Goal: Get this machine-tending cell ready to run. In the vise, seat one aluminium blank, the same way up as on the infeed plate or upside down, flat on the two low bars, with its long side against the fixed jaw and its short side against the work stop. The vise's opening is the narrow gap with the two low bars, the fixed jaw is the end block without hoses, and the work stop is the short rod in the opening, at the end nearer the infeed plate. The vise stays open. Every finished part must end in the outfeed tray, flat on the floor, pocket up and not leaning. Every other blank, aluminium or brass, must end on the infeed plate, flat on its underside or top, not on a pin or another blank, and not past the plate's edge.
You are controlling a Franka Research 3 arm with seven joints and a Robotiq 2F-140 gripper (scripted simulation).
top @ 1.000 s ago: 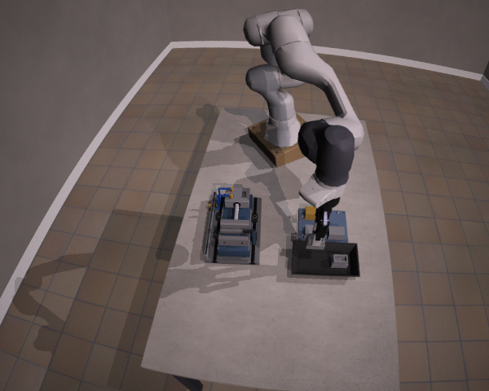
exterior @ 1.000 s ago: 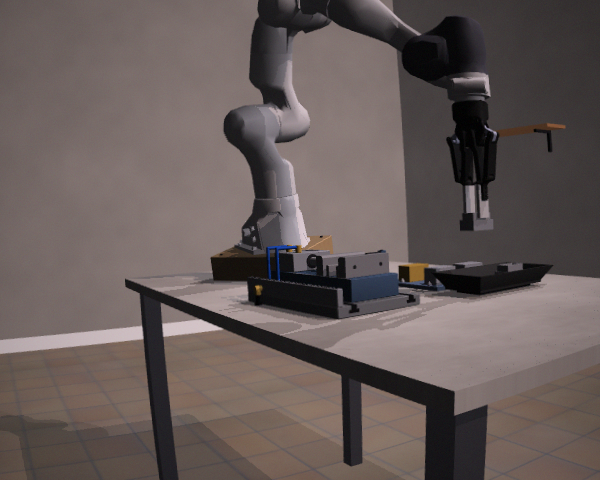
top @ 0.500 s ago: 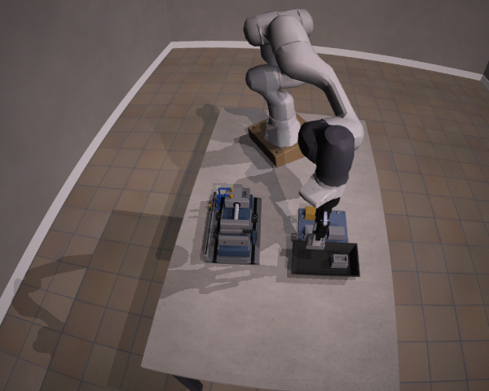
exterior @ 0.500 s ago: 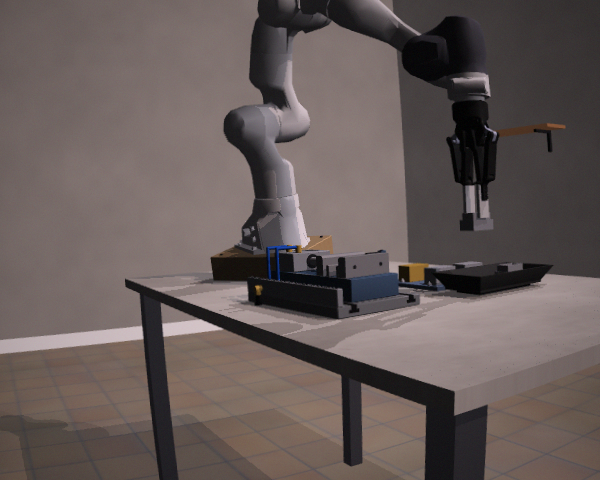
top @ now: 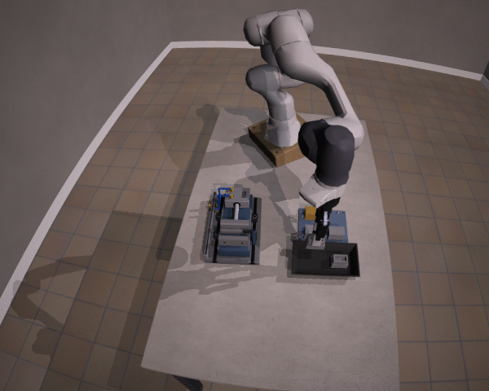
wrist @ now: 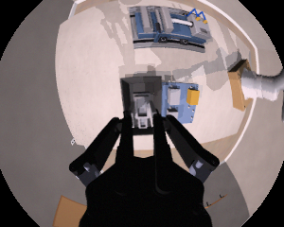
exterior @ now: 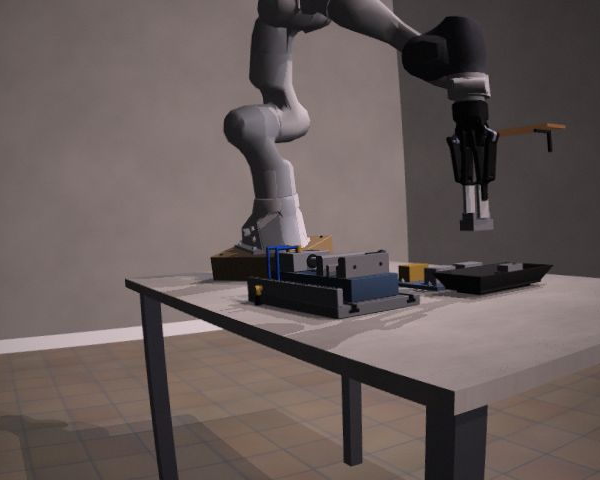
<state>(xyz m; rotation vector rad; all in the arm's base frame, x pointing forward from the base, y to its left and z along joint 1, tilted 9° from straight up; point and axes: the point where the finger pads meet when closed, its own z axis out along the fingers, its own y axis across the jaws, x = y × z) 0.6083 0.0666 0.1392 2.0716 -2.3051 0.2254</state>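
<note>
hand (exterior: 476, 219) vertical, high above outfeed tray (exterior: 535, 270), gripping finished part (exterior: 476, 224)

The pincer (exterior: 476, 215) is black with pale grey fingers (exterior: 468, 200), and the part (exterior: 476, 223) clamped between them is plain grey. Well below it sits the black outfeed tray (exterior: 517, 279), holding another grey part (top: 338, 260). Beside the tray lies the blue infeed plate (top: 341, 218) with a yellow-brass blank (top: 310, 212). Farther off, the vise (exterior: 365, 286) shows blue and grey, with bright blue hoses (exterior: 274, 258). The counter (exterior: 496, 335) is pale mottled grey; the floor (top: 447, 210) is brown tile.
</note>
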